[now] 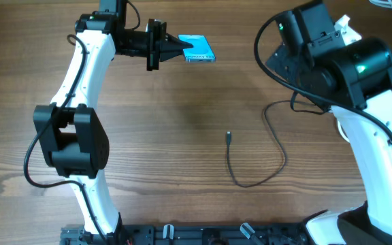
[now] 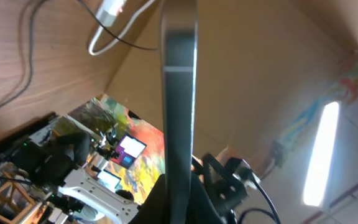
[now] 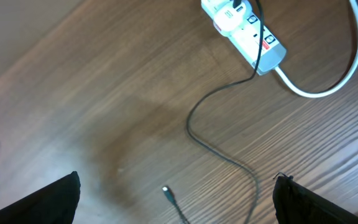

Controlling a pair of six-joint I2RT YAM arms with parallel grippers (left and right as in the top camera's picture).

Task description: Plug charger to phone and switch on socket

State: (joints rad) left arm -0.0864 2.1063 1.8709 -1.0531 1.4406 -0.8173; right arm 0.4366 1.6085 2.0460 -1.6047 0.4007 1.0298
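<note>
Left hand (image 1: 184, 49) grips the phone (image 1: 199, 49) at the counter's (image 1: 148, 136) 12 o'clock.
Right hand (image 3: 176, 196) gapes wide, holding nothing; charger (image 1: 229, 137) tip lies mid-counter, cable looping toward 4 o'clock; socket (image 3: 247, 31) at 1 o'clock in the right wrist view.

My left arm (image 1: 80, 75) and right arm (image 1: 376, 146) wear white shells between bulky black joint housings, with thin black cables looping along them. My left end effector (image 1: 181, 49) is black, tapered fingers on a flat plate; green lights glow on my right housings
</note>
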